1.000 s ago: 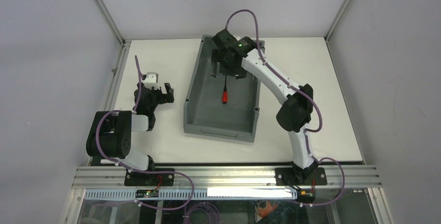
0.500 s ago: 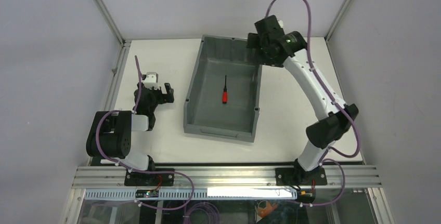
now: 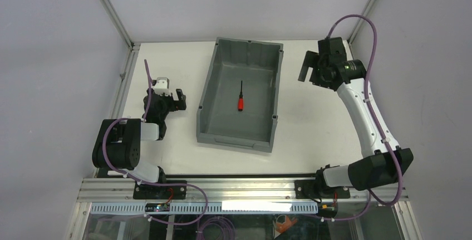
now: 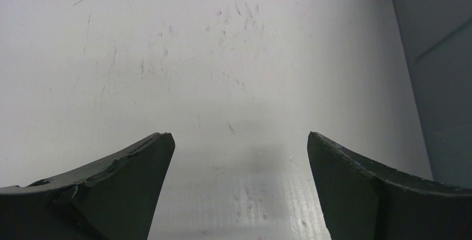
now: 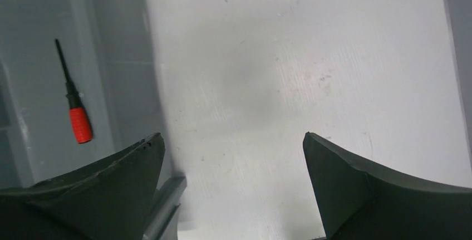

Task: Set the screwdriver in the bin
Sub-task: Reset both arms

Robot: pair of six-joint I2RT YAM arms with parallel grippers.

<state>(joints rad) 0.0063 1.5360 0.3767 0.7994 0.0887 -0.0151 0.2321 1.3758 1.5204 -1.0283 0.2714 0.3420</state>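
– Inside the bin (image 3: pixel 207 92), mid-floor, lies the screwdriver (image 3: pixel 241 98), red handle toward the near end. Anyone holding it?
– nope. Right gripper (image 5: pixel 232 136) is off to the bin's right over bare table (image 3: pixel 167 67), jaws wide apart. Left gripper (image 4: pixel 239 135) is left of it, jaws apart too.

Top external: high, rear, looking down on whole table (image 3: pixel 167 62). Left wrist: close, facing tabletop beside bin (image 4: pixel 445 84). Right wrist: close, at bin's right wall; shares screwdriver (image 5: pixel 79 123) with top external.

walls (image 3: pixel 55 39): plain grey | table (image 3: pixel 167 62): white, scuffed | rail (image 3: pixel 245 187): aluminium, along near edge
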